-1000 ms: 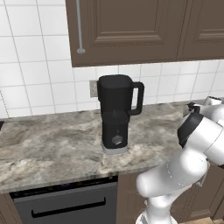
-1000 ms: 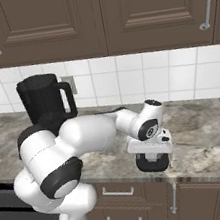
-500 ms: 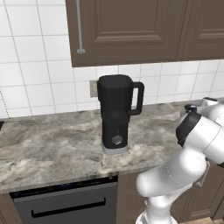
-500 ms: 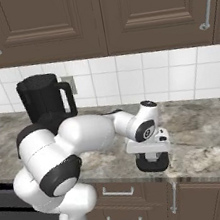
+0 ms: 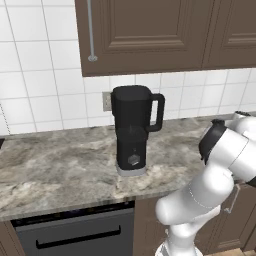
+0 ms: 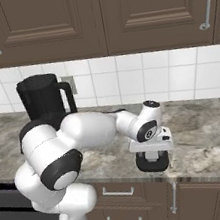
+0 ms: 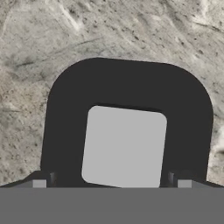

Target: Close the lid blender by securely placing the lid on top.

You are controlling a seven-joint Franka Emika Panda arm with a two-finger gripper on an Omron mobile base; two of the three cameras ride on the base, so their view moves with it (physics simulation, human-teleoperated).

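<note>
marble counter (image 5: 60, 170), brown cabinets (image 5: 145, 35); blender (image 5: 133, 129) lidless; pincer (image 6: 152, 161) spread astride lid (image 7: 127, 127).

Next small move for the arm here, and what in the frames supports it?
Probably lower a little and close. The pincer sits directly above the black lid on the counter, one fingertip at either side, with no firm grasp visible. The blender stands apart, jar uncovered.

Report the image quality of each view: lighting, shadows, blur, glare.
Left base view: even rendered light, no glare, blender sharp with a faint shadow at its base. Right base view: equally flat and crisp; the dark shape under the gripper is the lid. Hand view: lid sharp, evenly lit, its grey centre featureless.
</note>
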